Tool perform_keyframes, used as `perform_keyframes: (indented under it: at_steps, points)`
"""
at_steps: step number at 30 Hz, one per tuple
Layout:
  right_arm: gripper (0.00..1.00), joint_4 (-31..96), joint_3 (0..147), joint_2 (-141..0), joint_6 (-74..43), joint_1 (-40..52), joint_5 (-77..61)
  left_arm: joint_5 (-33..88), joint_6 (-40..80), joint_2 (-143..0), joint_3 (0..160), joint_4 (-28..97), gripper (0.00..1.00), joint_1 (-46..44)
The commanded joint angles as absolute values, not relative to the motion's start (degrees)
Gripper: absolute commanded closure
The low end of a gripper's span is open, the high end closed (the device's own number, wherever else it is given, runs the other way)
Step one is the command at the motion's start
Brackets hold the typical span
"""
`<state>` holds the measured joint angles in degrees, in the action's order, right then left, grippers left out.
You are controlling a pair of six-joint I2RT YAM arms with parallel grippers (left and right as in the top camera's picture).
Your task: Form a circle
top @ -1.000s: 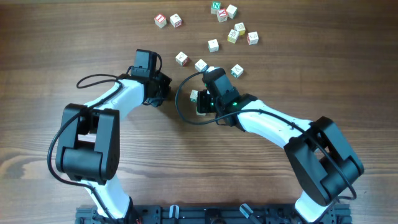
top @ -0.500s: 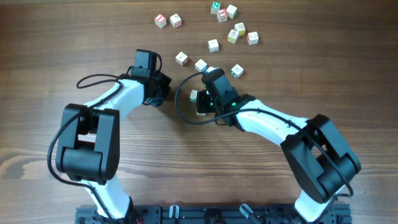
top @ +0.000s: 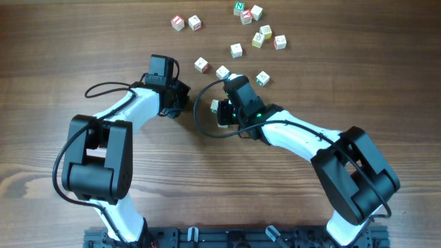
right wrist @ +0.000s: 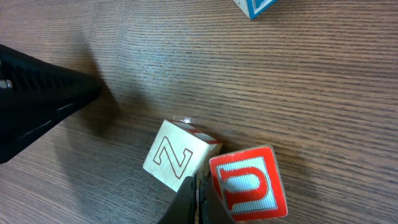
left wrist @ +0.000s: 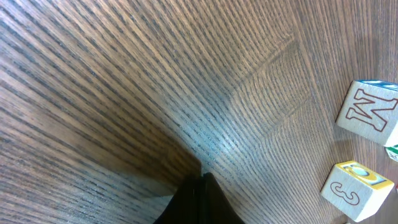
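Observation:
No circle shows; pale wooden letter cubes lie scattered. My right gripper [right wrist: 198, 186] [top: 223, 114] is shut, its tip wedged between a Z cube [right wrist: 177, 155] and a red U cube [right wrist: 249, 184], touching both and holding neither. From overhead one of these cubes [top: 215, 106] shows beside the fingers. My left gripper [left wrist: 202, 185] [top: 178, 102] is shut and empty, tip down on bare wood. It lies left of an M cube [left wrist: 368, 112] and a cube marked 3 [left wrist: 353, 190]. Three cubes [top: 201, 65] [top: 222, 72] [top: 262, 78] lie just beyond the grippers.
Several more cubes sit at the far edge: a pair [top: 178, 23] [top: 196, 23] on the left and a cluster [top: 258, 40] on the right. A blue-faced cube [right wrist: 255, 5] lies just beyond my right gripper. The left gripper's black fingers [right wrist: 37, 106] show at left in the right wrist view.
The right arm's rear links have shifted very slightly left. Both grippers and the cubes stay where they were.

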<state>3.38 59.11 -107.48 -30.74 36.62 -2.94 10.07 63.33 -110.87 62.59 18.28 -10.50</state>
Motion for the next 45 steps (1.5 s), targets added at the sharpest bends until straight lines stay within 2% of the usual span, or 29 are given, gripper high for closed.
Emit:
perform_keyframes:
  at_steps: [1,30,38,42,45]
  points:
    - [0.96,3.14,58.92,-108.55,-30.02,36.53,-2.48,3.49,63.92,-116.05,58.33,20.82,0.96,-10.26]
    - [0.95,3.14,58.85,-108.55,-30.57,36.53,0.45,3.29,63.90,-116.05,58.33,20.82,0.96,-10.28]
    - [0.96,0.30,58.94,-104.40,-27.51,36.53,-5.06,2.87,63.66,-116.05,58.28,20.86,0.96,-10.28]
    - [0.95,5.63,58.94,-96.29,-31.44,36.53,6.37,2.90,63.66,-116.05,58.28,20.86,0.96,-10.28]
    - [0.95,6.94,58.87,-95.39,-31.70,36.05,17.04,2.87,63.68,-116.05,58.28,20.80,0.96,-10.57]
